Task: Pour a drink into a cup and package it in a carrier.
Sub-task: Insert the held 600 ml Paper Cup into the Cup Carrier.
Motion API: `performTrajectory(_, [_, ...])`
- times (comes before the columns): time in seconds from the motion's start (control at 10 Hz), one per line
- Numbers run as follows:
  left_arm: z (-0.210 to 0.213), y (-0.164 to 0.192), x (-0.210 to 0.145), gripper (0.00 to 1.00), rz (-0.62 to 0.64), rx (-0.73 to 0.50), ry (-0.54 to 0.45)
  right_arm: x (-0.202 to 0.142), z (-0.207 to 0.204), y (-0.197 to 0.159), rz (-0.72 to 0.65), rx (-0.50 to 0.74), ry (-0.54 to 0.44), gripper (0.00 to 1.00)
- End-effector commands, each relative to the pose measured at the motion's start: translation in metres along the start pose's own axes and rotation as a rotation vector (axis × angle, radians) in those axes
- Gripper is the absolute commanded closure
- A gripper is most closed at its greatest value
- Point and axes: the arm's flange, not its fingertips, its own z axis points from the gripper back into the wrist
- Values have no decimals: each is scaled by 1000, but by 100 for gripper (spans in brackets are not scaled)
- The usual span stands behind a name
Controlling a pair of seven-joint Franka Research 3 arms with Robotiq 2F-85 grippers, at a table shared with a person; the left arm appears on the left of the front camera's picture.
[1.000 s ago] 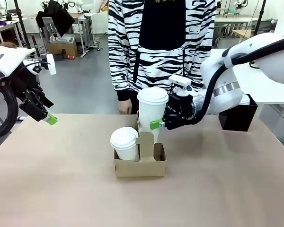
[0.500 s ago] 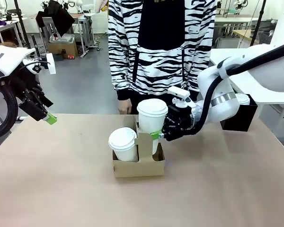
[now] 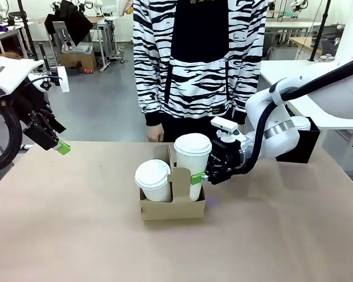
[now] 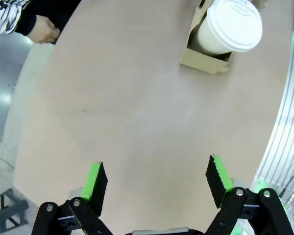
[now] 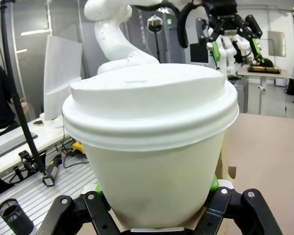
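The right gripper (image 3: 198, 175) clamped a tall lidded white paper cup (image 3: 192, 161) in the brown cardboard carrier (image 3: 173, 203) (second cup beside it); the left gripper (image 4: 157, 181) hung wide open above bare tabletop (image 3: 76, 235).

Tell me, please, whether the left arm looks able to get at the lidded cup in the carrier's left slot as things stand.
Probably yes. The left gripper hangs open at the table's left edge, with bare table between it and that cup. The right gripper holds the other cup beyond the handle tab.
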Motion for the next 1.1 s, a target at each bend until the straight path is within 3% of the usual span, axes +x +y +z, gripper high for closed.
performTrajectory(0.0, [1,-1,2,0,14,-7,-4,-11,3,-1,48,-21,24,19])
performTrajectory(0.5, [1,-1,2,0,14,-7,-4,-28,8,-7,43,-34,59,19])
performTrajectory(0.6, [1,-1,2,0,14,-7,-4,-29,8,-7,51,-29,61,5])
performTrajectory(0.7, [1,-1,2,0,14,-7,-4,-30,9,-6,48,-28,81,0])
performTrajectory(1.0, [1,-1,2,0,14,-7,-4,-28,20,5,17,-72,149,0])
